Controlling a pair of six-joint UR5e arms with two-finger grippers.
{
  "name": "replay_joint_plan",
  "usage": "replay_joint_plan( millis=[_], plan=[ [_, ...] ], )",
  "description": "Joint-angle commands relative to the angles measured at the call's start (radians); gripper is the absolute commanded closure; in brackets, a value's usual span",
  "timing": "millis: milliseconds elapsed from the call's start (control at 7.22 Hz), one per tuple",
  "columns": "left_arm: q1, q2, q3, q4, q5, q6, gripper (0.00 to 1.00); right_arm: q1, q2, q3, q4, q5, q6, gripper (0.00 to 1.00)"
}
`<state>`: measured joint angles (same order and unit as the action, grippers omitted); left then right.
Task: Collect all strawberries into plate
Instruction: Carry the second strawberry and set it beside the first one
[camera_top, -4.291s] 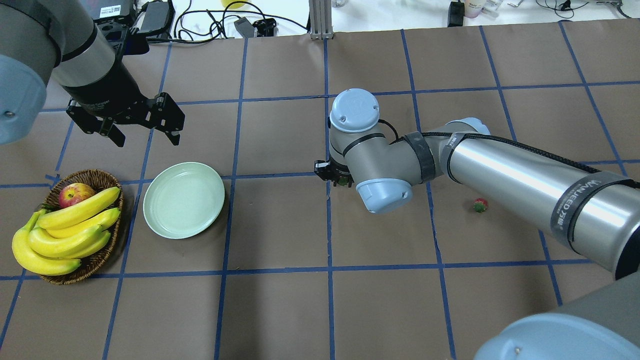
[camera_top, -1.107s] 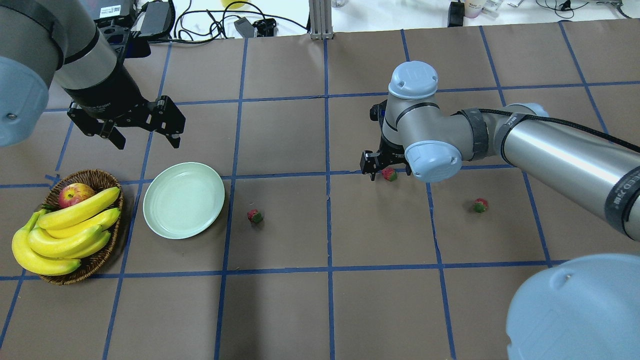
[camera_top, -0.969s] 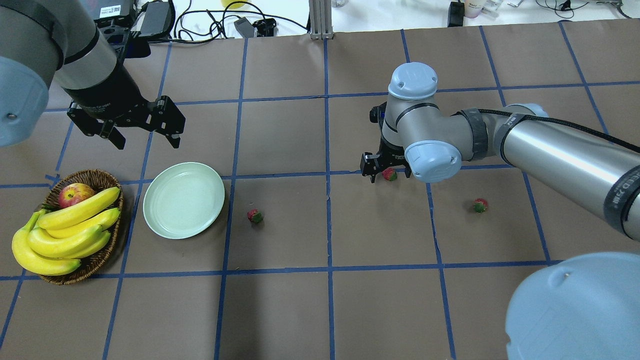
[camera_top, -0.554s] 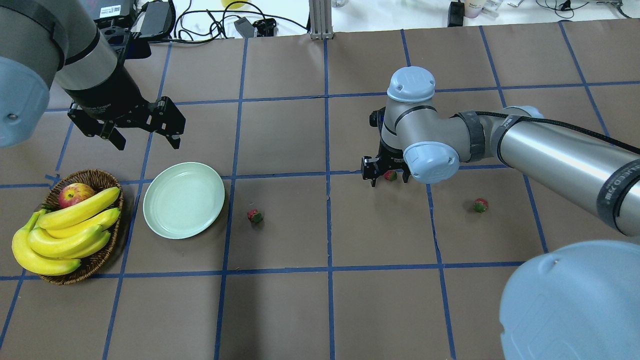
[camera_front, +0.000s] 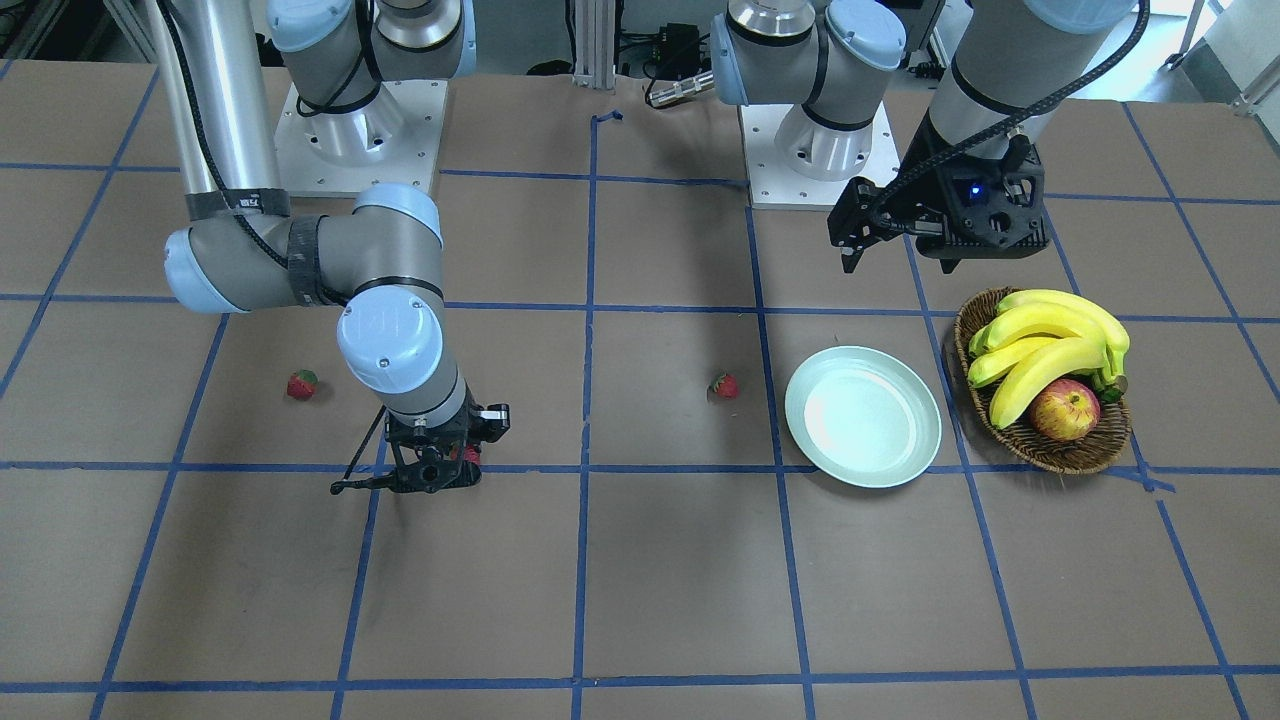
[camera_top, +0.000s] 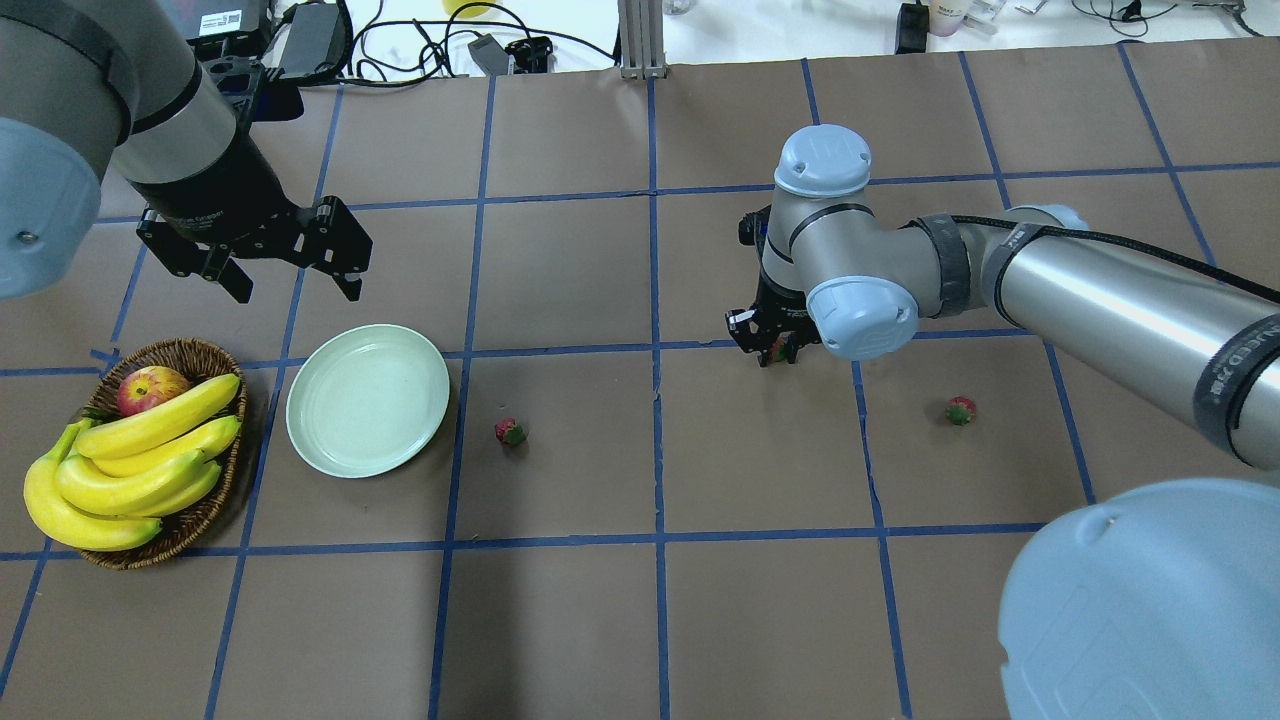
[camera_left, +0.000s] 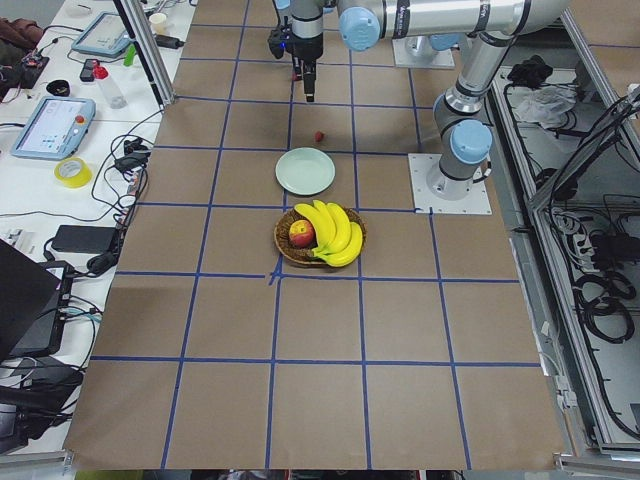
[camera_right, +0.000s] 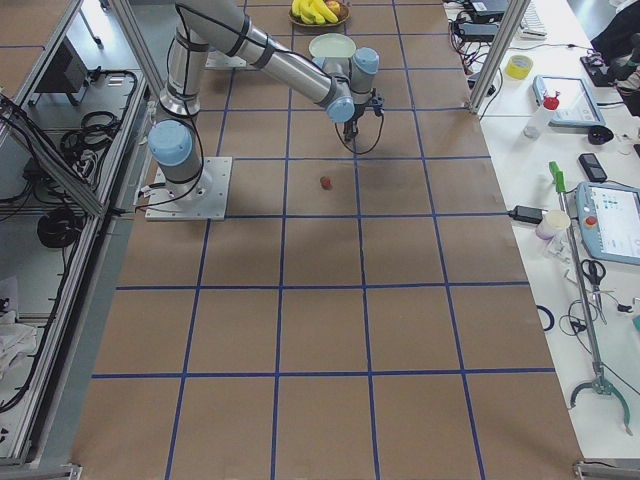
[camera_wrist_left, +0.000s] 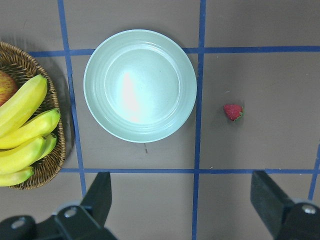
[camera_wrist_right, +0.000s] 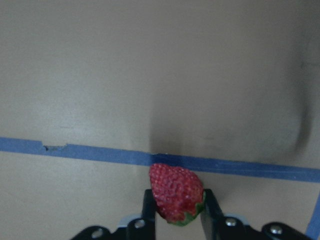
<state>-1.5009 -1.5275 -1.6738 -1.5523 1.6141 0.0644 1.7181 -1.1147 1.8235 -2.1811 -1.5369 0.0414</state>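
Observation:
My right gripper (camera_top: 772, 350) is closing on a strawberry (camera_wrist_right: 176, 192), low over a blue tape line right of centre; it also shows in the front view (camera_front: 440, 470). A second strawberry (camera_top: 510, 432) lies on the table just right of the plate (camera_top: 368, 400), which is pale green and empty. A third strawberry (camera_top: 960, 410) lies further right, beside my right arm. My left gripper (camera_top: 285, 275) is open and empty, hovering behind the plate. Its wrist view shows the plate (camera_wrist_left: 140, 85) and the near strawberry (camera_wrist_left: 233, 111).
A wicker basket (camera_top: 190, 355) with bananas (camera_top: 140, 450) and an apple (camera_top: 150, 388) stands left of the plate. Cables and devices lie beyond the table's far edge. My right arm's elbow (camera_top: 1140, 600) fills the lower right corner.
The right gripper, open around the strawberry a second ago, is now closing on it. Since 4.3 s ago that arm moved right, and a strawberry now shows beside the plate. The left arm barely moved.

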Motion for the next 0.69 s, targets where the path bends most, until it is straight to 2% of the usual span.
replay_joint_plan(
  millis=[0,138,415,554],
  plan=[
    [0.001,0.006,-0.017,-0.002,0.006,0.000,0.00,0.000,-0.014,0.000,0.000,0.006,0.038,1.00],
    [0.001,0.006,-0.017,0.003,0.042,0.002,0.00,0.008,-0.036,0.003,0.007,0.071,0.111,1.00],
    [0.001,0.006,-0.018,0.003,0.050,0.000,0.00,0.107,-0.031,0.010,-0.009,0.313,0.132,1.00],
    [0.001,0.006,-0.020,0.003,0.052,0.000,0.00,0.179,-0.031,0.011,-0.011,0.326,0.170,1.00]
  ],
)
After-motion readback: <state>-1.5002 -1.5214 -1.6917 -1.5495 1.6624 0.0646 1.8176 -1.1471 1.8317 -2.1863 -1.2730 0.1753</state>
